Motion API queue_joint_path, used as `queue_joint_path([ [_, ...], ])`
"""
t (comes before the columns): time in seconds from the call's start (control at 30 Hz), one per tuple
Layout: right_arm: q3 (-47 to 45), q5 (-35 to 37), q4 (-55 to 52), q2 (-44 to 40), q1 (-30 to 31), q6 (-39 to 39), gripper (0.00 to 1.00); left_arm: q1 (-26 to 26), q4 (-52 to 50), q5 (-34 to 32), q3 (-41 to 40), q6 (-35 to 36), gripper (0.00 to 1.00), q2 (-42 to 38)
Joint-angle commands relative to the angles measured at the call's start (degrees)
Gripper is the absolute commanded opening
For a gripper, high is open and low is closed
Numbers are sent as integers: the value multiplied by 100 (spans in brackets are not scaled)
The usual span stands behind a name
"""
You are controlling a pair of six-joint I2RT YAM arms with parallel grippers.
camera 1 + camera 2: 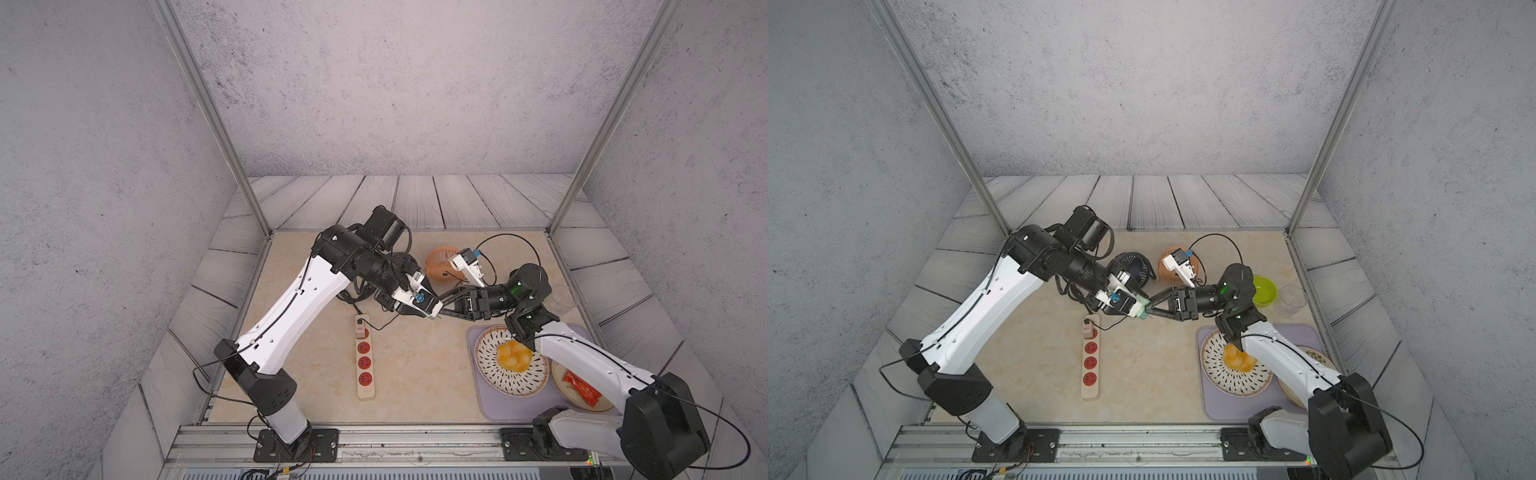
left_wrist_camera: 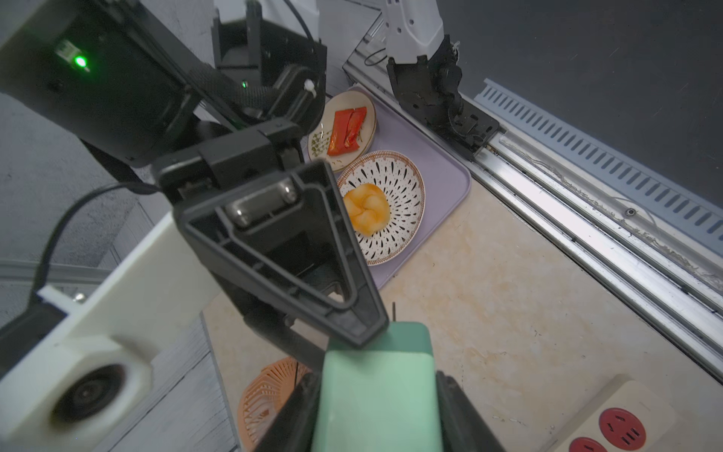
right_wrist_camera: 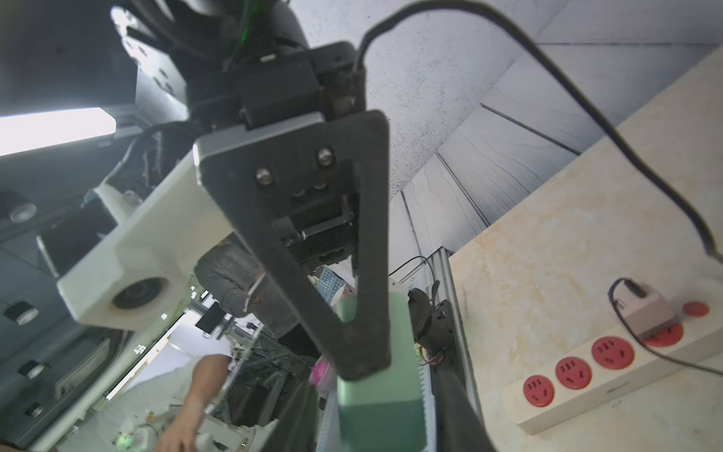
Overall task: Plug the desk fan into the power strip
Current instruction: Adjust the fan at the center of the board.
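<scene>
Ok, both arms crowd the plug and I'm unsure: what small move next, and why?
Probably draw the right end effector straight back: its jaws look slack around the green plug, which the left end effector grips, and the power strip has free sockets.

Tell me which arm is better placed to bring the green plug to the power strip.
Probably left. Its end effector clamps the green plug, while the right end effector stands open around it. The power strip lies on the left arm's side, three sockets free.
</scene>
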Motion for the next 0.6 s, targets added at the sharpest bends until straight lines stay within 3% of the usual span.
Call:
queue_joint_path([
  [0.0, 170, 257, -2096, -557, -99, -1559, 64, 15, -171, -763, -168, -687, 14, -302],
  [0.07, 439, 670, -4169, -815, -170, -2918, 70, 25, -163, -1169, -466, -936, 12, -495],
  [0.13, 565, 1058, -5153, -1000, -242, -3634, 72, 39, -72, -1534, -911, -1255, 7, -780],
  [0.4, -124, 2464, -5638, -1796, -711, -3755, 79, 181, -109, -2075, -2595, -2241, 0, -1675],
  [0.57, -243, 3389, -5969, -1911, -790, -3946, 89, 183, -328, -2172, -3144, -2937, 0, -1593],
])
